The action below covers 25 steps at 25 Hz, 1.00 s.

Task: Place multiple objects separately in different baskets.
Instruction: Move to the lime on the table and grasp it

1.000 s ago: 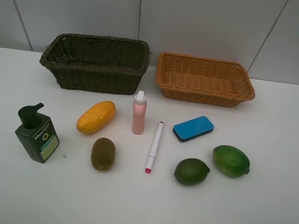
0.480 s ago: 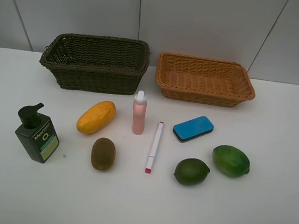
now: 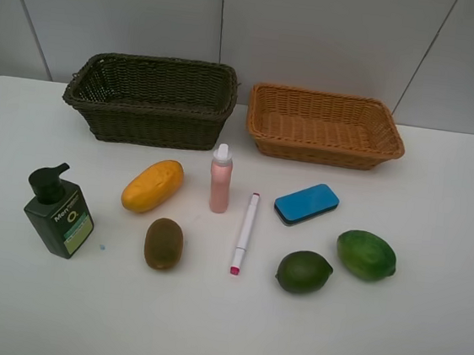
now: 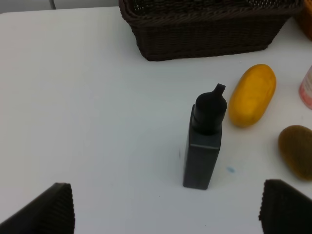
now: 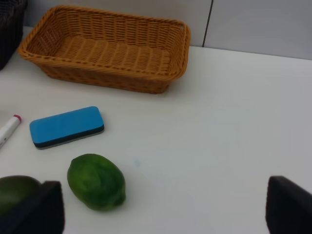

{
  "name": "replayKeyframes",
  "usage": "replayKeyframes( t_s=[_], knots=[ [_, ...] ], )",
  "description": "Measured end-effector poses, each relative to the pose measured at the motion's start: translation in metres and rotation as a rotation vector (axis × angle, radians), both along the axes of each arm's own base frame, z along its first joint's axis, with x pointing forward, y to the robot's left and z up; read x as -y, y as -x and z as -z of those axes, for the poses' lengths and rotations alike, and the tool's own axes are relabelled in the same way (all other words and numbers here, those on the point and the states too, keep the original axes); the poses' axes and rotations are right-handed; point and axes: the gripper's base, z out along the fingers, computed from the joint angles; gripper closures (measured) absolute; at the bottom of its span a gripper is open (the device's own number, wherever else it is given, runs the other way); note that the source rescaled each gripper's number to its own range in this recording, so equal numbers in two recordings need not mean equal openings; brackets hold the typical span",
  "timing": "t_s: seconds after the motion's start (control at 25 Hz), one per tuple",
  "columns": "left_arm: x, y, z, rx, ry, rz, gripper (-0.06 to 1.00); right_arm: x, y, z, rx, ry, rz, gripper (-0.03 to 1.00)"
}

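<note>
Two empty baskets stand at the back of the white table: a dark olive one (image 3: 153, 125) and an orange-tan one (image 3: 324, 154). In front lie a green pump bottle (image 3: 58, 212), yellow mango (image 3: 152, 186), brown kiwi (image 3: 164, 244), pink spray bottle (image 3: 221, 179), white marker (image 3: 245, 233), blue eraser (image 3: 306, 204) and two green fruits (image 3: 303, 272) (image 3: 366, 255). My left gripper (image 4: 168, 214) hangs open above the table short of the pump bottle (image 4: 204, 141). My right gripper (image 5: 161, 209) is open near one green fruit (image 5: 96, 181). Neither gripper shows in the exterior high view.
Grey wall panels rise right behind the baskets. Bare white tabletop (image 3: 221, 328) stretches in front of the row of objects and to both sides of it.
</note>
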Motion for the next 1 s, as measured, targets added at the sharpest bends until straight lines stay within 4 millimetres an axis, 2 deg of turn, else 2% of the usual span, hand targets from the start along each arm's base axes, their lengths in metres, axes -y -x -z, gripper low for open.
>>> replayKeyframes(
  t_s=[0.32, 0.44, 0.56, 0.72, 0.8, 1.0],
  knots=[
    [0.0, 0.0, 0.0, 0.0, 0.0, 0.0, -0.06, 0.002, -0.001, 0.0, -0.006, 0.024, 0.006, -0.03],
    [0.0, 0.0, 0.0, 0.0, 0.0, 0.0, -0.06, 0.003, -0.014, -0.005, -0.065, 0.044, 0.016, -0.03],
    [0.0, 0.0, 0.0, 0.0, 0.0, 0.0, -0.06, 0.002, -0.036, -0.016, -0.159, 0.056, 0.016, -0.03],
    [0.0, 0.0, 0.0, 0.0, 0.0, 0.0, -0.06, 0.0, -0.081, -0.027, -0.33, 0.089, -0.008, -0.03],
    [0.0, 0.0, 0.0, 0.0, 0.0, 0.0, -0.06, -0.002, -0.106, -0.027, -0.42, 0.117, -0.04, -0.03],
    [0.0, 0.0, 0.0, 0.0, 0.0, 0.0, -0.06, -0.013, -0.163, -0.011, -0.611, 0.153, -0.184, -0.03]
  ],
)
